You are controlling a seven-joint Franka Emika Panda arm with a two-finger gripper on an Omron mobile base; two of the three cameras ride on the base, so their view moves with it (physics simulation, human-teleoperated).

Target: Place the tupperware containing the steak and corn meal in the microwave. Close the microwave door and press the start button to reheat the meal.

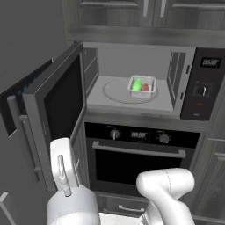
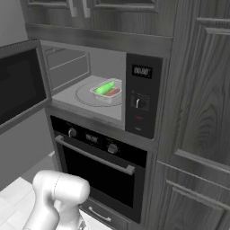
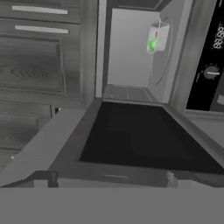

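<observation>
The tupperware point(image 1: 143, 86) point(image 2: 107, 91) point(image 3: 156, 38), a clear tub with a green lump and a red lump inside, sits on the round turntable in the microwave point(image 1: 132, 59) cavity. The microwave door point(image 1: 55, 114) point(image 2: 18, 85) stands wide open, swung out to the left. In the hand view its dark glass pane point(image 3: 140, 140) lies just ahead of my gripper point(image 3: 112, 178). The two fingertips stand far apart, open, with nothing between them. My white wrist point(image 1: 63, 167) is low, in front of the door's free edge. The black control panel point(image 1: 204, 83) point(image 2: 141, 94) carries a display and a knob.
Below the microwave is an oven point(image 1: 138, 154) point(image 2: 96, 166) with a long horizontal handle and knobs. Dark wood cabinets run above, and a tall cabinet point(image 2: 197, 112) stands to the right. The open door juts into the space on the left.
</observation>
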